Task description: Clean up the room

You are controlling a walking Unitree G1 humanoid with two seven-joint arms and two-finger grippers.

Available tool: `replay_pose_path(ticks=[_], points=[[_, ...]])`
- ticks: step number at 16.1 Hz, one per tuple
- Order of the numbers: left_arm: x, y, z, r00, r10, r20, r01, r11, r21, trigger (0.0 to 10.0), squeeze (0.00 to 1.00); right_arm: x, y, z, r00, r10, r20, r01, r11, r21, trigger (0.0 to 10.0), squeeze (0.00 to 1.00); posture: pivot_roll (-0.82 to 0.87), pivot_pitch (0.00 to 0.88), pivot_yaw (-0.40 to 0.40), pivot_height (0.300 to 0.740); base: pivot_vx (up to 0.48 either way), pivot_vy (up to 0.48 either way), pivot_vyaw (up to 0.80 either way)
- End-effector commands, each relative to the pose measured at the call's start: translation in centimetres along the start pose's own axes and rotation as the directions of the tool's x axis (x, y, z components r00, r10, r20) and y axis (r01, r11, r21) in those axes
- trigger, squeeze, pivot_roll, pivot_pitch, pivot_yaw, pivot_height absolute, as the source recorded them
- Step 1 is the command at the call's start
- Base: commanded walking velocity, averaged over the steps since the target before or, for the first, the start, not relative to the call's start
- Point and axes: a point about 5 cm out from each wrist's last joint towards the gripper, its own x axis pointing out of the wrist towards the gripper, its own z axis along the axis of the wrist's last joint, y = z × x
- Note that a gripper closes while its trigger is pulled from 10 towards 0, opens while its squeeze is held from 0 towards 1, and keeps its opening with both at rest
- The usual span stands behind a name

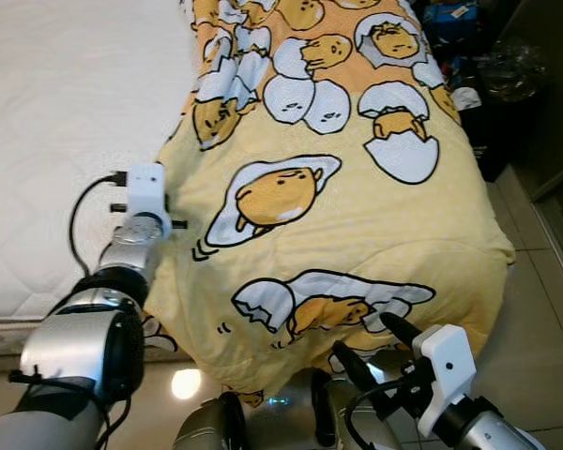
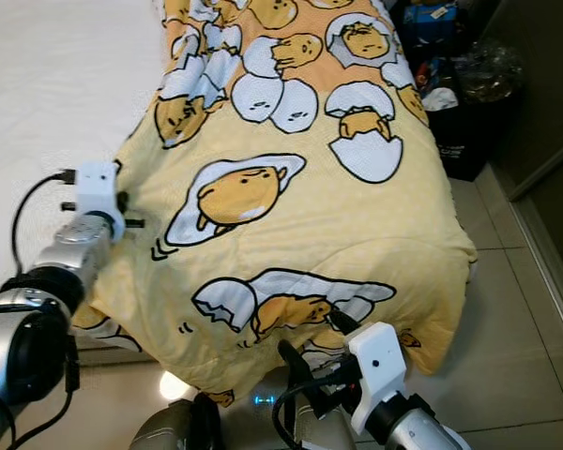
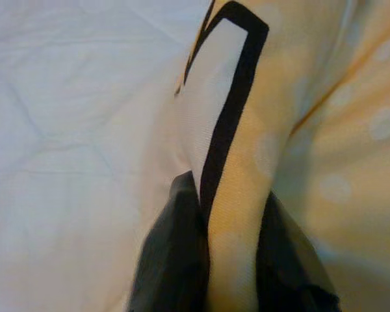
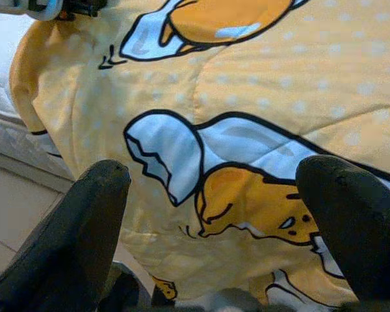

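- Right end effector is held low at the foot of the bed, fingers spread apart with nothing between them; the hanging front edge of the yellow blanket is seen just beyond the fingertips, not touched.
- In the right wrist view the two black fingers are seen wide apart, framing the blanket's egg print, with floor tiles below and the mattress edge to one side.
- Left end effector is placed at the blanket's left edge, further up the bed, fingers clamped on a fold of the yellow fabric; the pinch is made out in the left wrist view, whereas in the eye views the white wrist block is seen against the blanket edge.
- The blanket is spread over the right part of the bed, bare white mattress beside it.
- Dark clutter is seen on the floor past the bed's far right side.
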Motion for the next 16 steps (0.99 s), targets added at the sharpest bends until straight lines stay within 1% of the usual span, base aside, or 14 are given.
replay_pose_path(ticks=[1,2,4,6,8,9,10,11,12,13,14,15,16], points=[[0.0,2.7,-0.5,0.994,0.105,-0.028,-0.105,0.994,0.008,0.0,0.0,-0.2,-0.2,-0.4,1.0,0.004,-0.023,-0.004,1.0,0.006,10.0,0.02,-0.35,0.191,0.013,0.74,0.0,0.0,0.0],[0.0,3.1,-0.5,0.992,0.12,-0.028,-0.12,0.993,0.012,0.0,0.0,-0.2,-0.2,-0.4,1.0,0.005,-0.023,-0.005,1.0,0.005,10.0,0.03,-0.35,0.19,0.011,0.74,0.0,0.0,0.0],[-0.3,5.6,-0.7,0.981,0.193,-0.025,-0.191,0.98,0.051,0.0,0.0,-0.1,-0.3,-0.4,1.0,0.009,-0.025,-0.009,1.0,0.003,10.0,0.02,-0.34,0.187,0.008,0.74,0.0,0.0,0.0],[-0.6,8.0,-0.8,0.966,0.26,-0.019,-0.258,0.964,0.056,0.0,0.0,0.0,-0.4,-0.5,1.0,0.015,-0.027,-0.015,1.0,0.001,10.0,0.02,-0.33,0.178,0.006,0.74,0.0,0.0,0.0],[-0.8,9.0,-1.2,0.954,0.299,-0.027,-0.298,0.954,0.042,0.0,0.0,0.3,-0.6,-0.5,1.0,0.016,-0.025,-0.016,1.0,0.0,10.0,0.02,-0.32,0.169,0.006,0.74,0.0,0.0,0.0],[-0.9,9.3,-1.3,0.95,0.312,-0.028,-0.311,0.95,0.039,0.0,0.0,0.4,-0.6,-0.5,1.0,0.018,-0.023,-0.018,1.0,-0.001,10.0,0.02,-0.32,0.164,0.007,0.74,0.0,0.0,0.0],[-1.3,10.3,-2.1,0.931,0.362,-0.051,-0.362,0.932,0.014,0.0,0.0,1.0,-0.8,-0.4,1.0,0.023,-0.014,-0.023,1.0,-0.003,10.0,0.02,-0.3,0.151,0.009,0.74,0.0,0.0,0.0],[-1.5,10.7,-2.6,0.92,0.387,-0.07,-0.388,0.921,-0.012,0.0,0.0,1.2,-0.9,-0.4,1.0,0.024,-0.012,-0.024,1.0,-0.004,10.0,0.02,-0.3,0.146,0.012,0.74,0.0,0.0,0.0],[-1.9,11.6,-3.8,0.896,0.427,-0.121,-0.438,0.895,-0.083,0.0,0.0,1.5,-1.0,-0.4,1.0,0.025,-0.006,-0.025,1.0,-0.006,10.0,0.02,-0.29,0.141,0.014,0.74,0.0,0.0,0.0],[-2.2,11.9,-4.5,0.886,0.438,-0.151,-0.456,0.883,-0.113,0.0,0.0,1.6,-1.1,-0.4,1.0,0.024,-0.002,-0.024,1.0,-0.007,10.0,0.02,-0.29,0.135,0.018,0.74,0.0,0.0,0.0],[-2.8,12.5,-6.1,0.863,0.462,-0.204,-0.493,0.858,-0.141,0.0,0.0,2.0,-1.4,-0.3,1.0,0.012,0.01,-0.012,1.0,-0.007,10.0,0.02,-0.28,0.128,0.023,0.74,0.0,0.0,0.0],[-3.4,13.2,-7.4,0.84,0.487,-0.241,-0.528,0.836,-0.149,0.0,0.0,2.3,-1.7,-0.2,1.0,-0.007,0.024,0.007,1.0,0.004,10.0,0.02,-0.27,0.118,0.032,0.74,0.0,0.0,0.0],[-3.7,13.8,-8.0,0.822,0.505,-0.261,-0.553,0.819,-0.156,0.0,0.0,2.5,-1.8,-0.1,0.999,-0.015,0.03,0.015,1.0,0.012,10.0,0.02,-0.27,0.113,0.034,0.74,0.0,0.0,0.0]])
